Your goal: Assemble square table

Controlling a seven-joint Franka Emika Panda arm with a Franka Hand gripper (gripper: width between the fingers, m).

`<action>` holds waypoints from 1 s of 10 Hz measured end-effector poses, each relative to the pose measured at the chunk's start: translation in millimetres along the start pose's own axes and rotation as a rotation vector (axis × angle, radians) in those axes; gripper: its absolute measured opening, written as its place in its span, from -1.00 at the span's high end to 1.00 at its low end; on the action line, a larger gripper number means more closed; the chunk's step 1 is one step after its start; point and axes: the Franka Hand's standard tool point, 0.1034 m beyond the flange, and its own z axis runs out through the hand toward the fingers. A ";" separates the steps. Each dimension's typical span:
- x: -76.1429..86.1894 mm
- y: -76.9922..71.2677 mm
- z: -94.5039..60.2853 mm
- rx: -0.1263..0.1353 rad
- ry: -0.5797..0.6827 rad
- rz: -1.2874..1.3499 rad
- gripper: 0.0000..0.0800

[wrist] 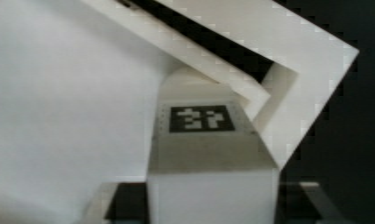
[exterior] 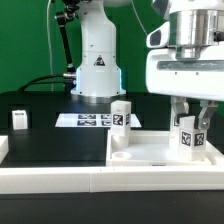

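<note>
Half closed on the sides of one leg post (exterior: 190,136), the gripper (exterior: 191,122) pointing down; holds it upright on the tray-like table top (exterior: 150,150) at the exterior view's right, probably so as to drop it straight into a corner hole. Leaves free a second leg post (exterior: 121,115), upright by the top's far corner, and a third leg post (exterior: 20,120), well apart on the black table (exterior: 50,140).

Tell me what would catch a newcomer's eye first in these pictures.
On the exterior view's right, the pincer grips a leg post carrying black-and-white tags, held upright on the white square tabletop. A second leg post stands upright by the tabletop's far edge, next to the flat marker board.
</note>
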 end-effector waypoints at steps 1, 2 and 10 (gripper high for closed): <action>-2.2 -0.4 0.1 0.008 -0.010 0.094 0.26; -4.7 -0.9 -0.2 0.007 -0.015 0.149 0.26; -6.7 -1.9 -0.2 0.001 -0.030 0.582 0.26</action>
